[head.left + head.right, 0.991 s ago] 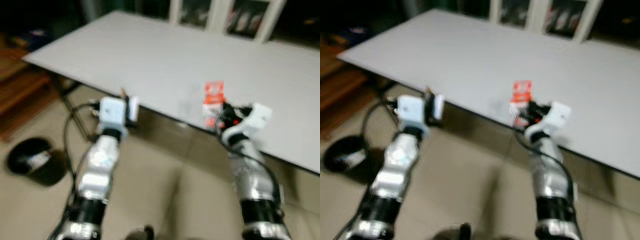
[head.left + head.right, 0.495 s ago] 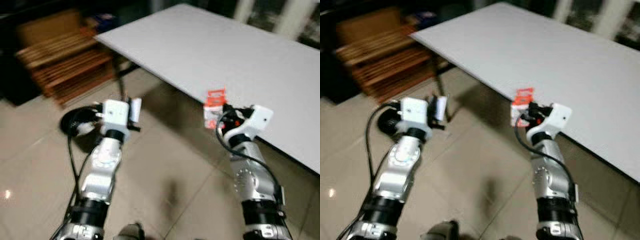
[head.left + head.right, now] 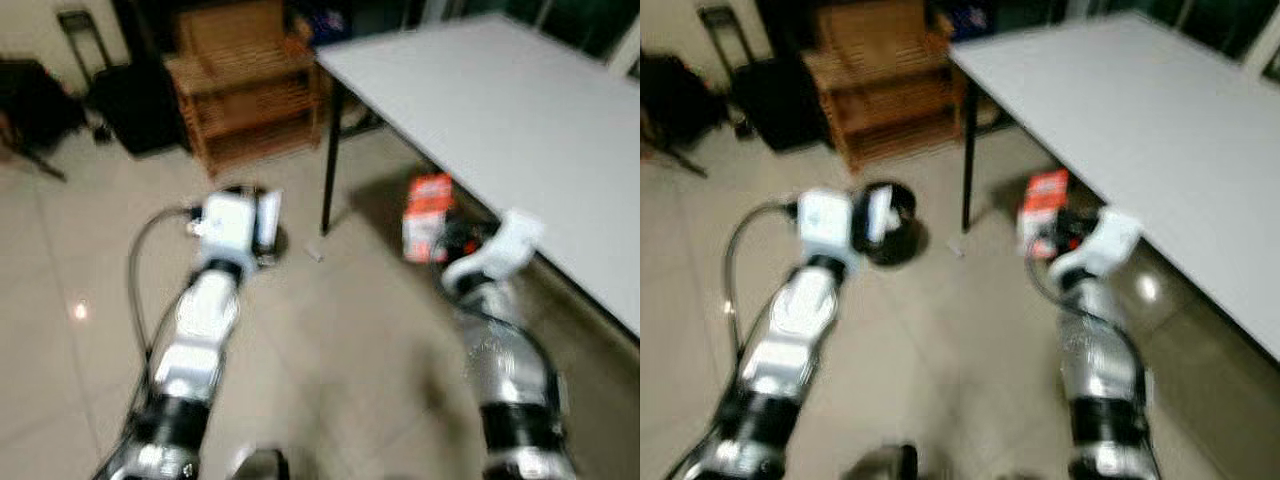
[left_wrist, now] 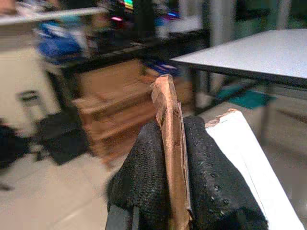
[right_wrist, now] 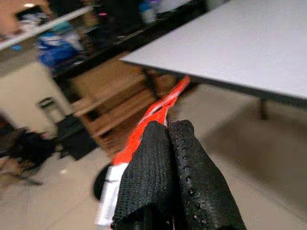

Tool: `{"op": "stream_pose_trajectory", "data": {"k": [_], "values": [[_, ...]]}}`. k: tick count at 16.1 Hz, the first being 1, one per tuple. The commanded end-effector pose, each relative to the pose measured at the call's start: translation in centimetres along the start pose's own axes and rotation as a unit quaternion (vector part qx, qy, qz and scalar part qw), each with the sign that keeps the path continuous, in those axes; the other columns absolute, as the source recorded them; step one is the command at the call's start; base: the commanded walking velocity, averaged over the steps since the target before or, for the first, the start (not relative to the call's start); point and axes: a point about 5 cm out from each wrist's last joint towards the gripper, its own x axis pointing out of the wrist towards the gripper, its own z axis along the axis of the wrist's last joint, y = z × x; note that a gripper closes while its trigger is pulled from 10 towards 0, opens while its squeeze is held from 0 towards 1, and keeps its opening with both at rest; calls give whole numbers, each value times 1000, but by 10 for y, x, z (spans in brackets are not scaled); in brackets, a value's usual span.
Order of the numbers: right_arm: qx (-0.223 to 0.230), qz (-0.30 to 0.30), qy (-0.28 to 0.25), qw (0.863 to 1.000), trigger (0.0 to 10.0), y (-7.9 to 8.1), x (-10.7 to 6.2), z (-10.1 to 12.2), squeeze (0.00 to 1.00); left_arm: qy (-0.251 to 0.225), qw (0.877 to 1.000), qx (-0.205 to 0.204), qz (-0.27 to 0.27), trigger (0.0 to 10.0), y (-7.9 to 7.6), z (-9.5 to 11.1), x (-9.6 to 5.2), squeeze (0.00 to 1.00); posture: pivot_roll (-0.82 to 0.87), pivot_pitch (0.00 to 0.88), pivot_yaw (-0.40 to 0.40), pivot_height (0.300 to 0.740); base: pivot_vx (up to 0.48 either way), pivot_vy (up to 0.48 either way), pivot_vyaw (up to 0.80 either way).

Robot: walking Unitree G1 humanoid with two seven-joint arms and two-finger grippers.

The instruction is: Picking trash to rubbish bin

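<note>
Item one: my left pincer (image 4: 168, 158), fingers pressed together on a flat piece of brown cardboard (image 4: 169, 134) with a white face; the card is standing edge-on between the two black fingers (image 4: 144, 172) and is sticking out past their tips. In the head view I am holding this pincer raised over the tiled floor (image 3: 330, 340), well to the left of the desk leg (image 3: 967, 170).

Item two: my right pincer (image 5: 165, 163), fingers clamped tight on a red and white packet (image 5: 144, 129). The packet is flattened between the fingers, its red end reaching out beyond their tips and its white part running down beside them. In the head view the packet (image 3: 428, 215) is hanging in the air just right of the desk leg, below the desk's near edge.

Item three: the rubbish bin (image 3: 888, 235), round and black, standing on the floor just left of the desk leg, partly behind my left wrist housing. Both pieces of trash are in my pincers and outside the bin.

Item four: the desk (image 3: 520, 110), a pale grey top on a thin black leg, its corner above that leg.

Item five: a slatted wooden rack (image 3: 250, 80), beyond and left of the desk leg, against the dark back of the room.

Item six: a dark case (image 3: 135, 95) on the floor, left of the rack, farther from the desk leg.

The head views are blurred.
</note>
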Motion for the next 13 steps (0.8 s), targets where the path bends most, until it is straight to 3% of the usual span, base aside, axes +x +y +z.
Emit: {"op": "stream_pose_trajectory", "data": {"k": [1, 9, 13], "values": [[-7, -5, -1, 1000, 10000, -4, 0, 3, 0, -1, 1000, -4, -3, 10000, -4, 1, 0, 0, -12, 118, -34, 740, 0, 0, 800], [-10, -5, -2, 1000, 10000, -4, -1, 3, 0, 10, 1000, -12, -12, 10000, -8, -4, -1, 0, -12, 120, -35, 740, 0, 0, 800], [-21, -12, 12, 1000, 10000, -7, 0, -2, 0, 18, 1000, -20, -8, 10000, -7, -7, -2, 0, -13, 115, -37, 740, 0, 0, 0]]}}
